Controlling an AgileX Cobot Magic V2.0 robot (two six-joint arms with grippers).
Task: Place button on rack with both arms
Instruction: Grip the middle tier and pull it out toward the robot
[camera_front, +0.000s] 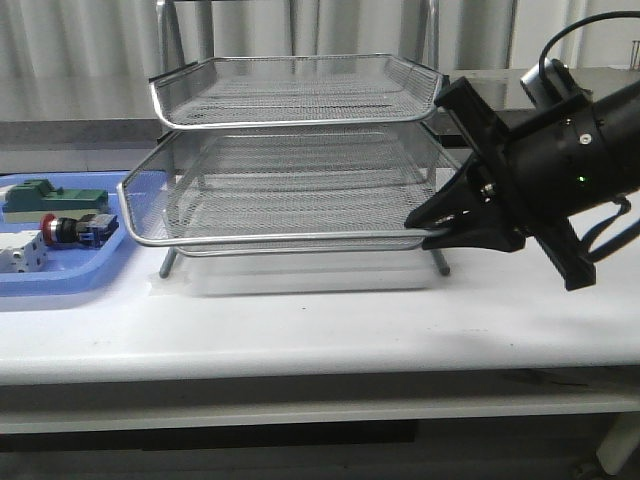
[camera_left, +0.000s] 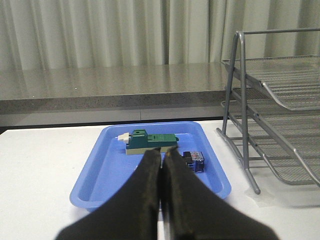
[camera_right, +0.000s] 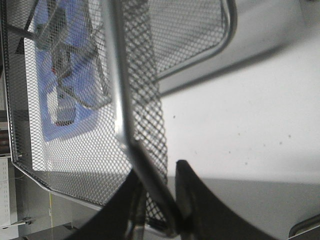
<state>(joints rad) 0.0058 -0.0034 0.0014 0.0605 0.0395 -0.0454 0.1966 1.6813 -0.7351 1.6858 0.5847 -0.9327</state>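
Note:
The button (camera_front: 72, 229), with a red cap, black body and blue rear block, lies on its side in the blue tray (camera_front: 60, 277) at the left. The silver wire-mesh rack (camera_front: 290, 121) stands mid-table with its middle tray slid forward. My right gripper (camera_front: 425, 226) is shut on that tray's front right rim; in the right wrist view the rim (camera_right: 120, 100) runs between the fingers of my right gripper (camera_right: 160, 195). My left gripper (camera_left: 161, 152) is shut and empty, hovering near the blue tray (camera_left: 100, 170). One of its fingers partly hides the button (camera_left: 195, 161). The front view does not show the left arm.
A green block (camera_front: 55, 197) and a white block (camera_front: 20, 256) share the blue tray with the button. The rack's legs (camera_left: 241, 110) stand just right of that tray. A grey counter runs behind the table. Bare white tabletop lies in front of the rack.

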